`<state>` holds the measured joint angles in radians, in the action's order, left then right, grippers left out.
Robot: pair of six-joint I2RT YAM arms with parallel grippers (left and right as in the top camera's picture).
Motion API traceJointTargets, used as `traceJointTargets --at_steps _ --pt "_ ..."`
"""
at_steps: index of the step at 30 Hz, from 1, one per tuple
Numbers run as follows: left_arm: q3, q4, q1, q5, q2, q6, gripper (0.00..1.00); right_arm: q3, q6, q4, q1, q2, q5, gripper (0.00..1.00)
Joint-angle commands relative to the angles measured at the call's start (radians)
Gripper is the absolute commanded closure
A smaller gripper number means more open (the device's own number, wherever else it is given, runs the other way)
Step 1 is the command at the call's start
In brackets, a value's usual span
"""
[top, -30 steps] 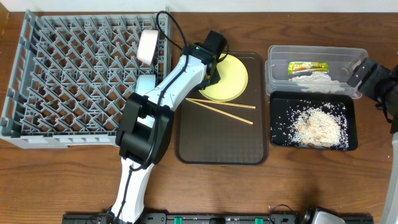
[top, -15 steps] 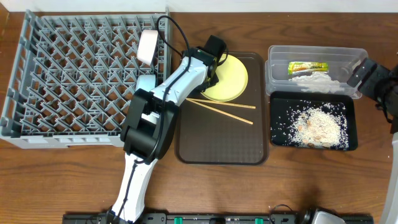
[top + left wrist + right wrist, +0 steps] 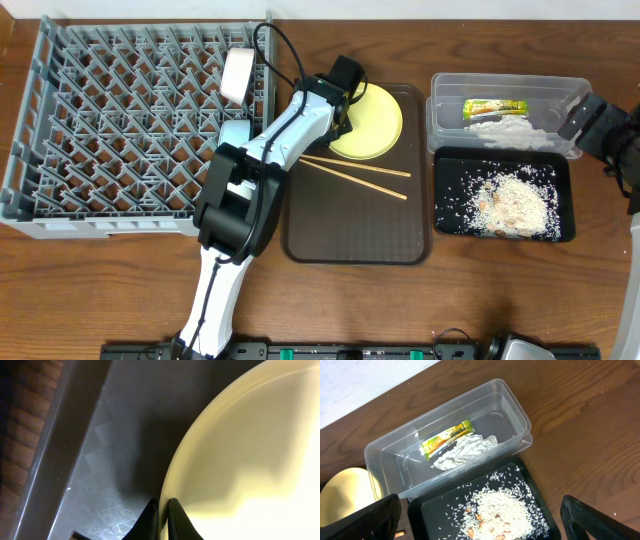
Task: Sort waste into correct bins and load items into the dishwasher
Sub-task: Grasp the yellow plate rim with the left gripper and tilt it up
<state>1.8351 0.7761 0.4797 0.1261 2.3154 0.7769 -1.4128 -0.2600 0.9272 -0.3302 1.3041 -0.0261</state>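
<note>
Gripping yellow plate by its left rim: left pincer clamped; plate at far end of brown tray. Lift slowly, then stand it upright between dish rack pegs, left. Right pincer apart. Clear tub: wrapper, tissue. Black tray: rice scraps.
</note>
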Motion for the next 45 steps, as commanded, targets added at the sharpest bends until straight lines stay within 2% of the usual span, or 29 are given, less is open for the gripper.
traceJointTargets --at_steps 1,9,20,22,23,25,26,30,35,40,45 --pt "0.008 -0.008 -0.003 0.017 -0.036 -0.096 0.93 -0.012 -0.009 0.002 -0.003 -0.007 0.003 0.01" --pt "0.008 -0.009 -0.003 0.086 -0.154 -0.246 0.93 -0.012 -0.009 0.002 -0.003 -0.007 0.003 0.01" --pt "0.008 0.000 -0.003 0.149 -0.270 -0.338 0.93 -0.012 -0.009 0.002 -0.003 -0.007 0.003 0.01" --pt "0.007 0.001 -0.003 0.148 -0.269 -0.294 0.92 -0.012 -0.009 0.002 -0.003 -0.007 0.003 0.01" --pt "0.006 0.008 -0.003 0.148 -0.266 -0.238 0.88 -0.012 -0.009 0.002 -0.003 -0.007 0.003 0.01" --pt "0.002 0.015 -0.003 0.144 -0.255 -0.121 0.67 -0.012 -0.009 0.002 -0.003 -0.007 0.003 0.01" --pt "-0.002 0.018 -0.003 0.141 -0.249 -0.075 0.63 -0.012 -0.009 0.002 -0.003 -0.007 0.003 0.01" --pt "-0.017 0.019 -0.003 0.113 -0.212 0.028 0.57 -0.012 -0.009 0.002 -0.003 -0.007 0.003 0.01" --pt "-0.021 0.018 -0.003 0.060 -0.169 0.037 0.51 -0.012 -0.009 0.002 -0.003 -0.007 0.003 0.01" --pt "-0.024 0.006 -0.003 -0.019 -0.126 0.040 0.50 -0.012 -0.009 0.002 -0.003 -0.007 0.003 0.01" --pt "-0.035 0.008 -0.006 -0.044 -0.082 0.105 0.50 -0.012 -0.009 0.002 -0.003 -0.007 0.003 0.01"
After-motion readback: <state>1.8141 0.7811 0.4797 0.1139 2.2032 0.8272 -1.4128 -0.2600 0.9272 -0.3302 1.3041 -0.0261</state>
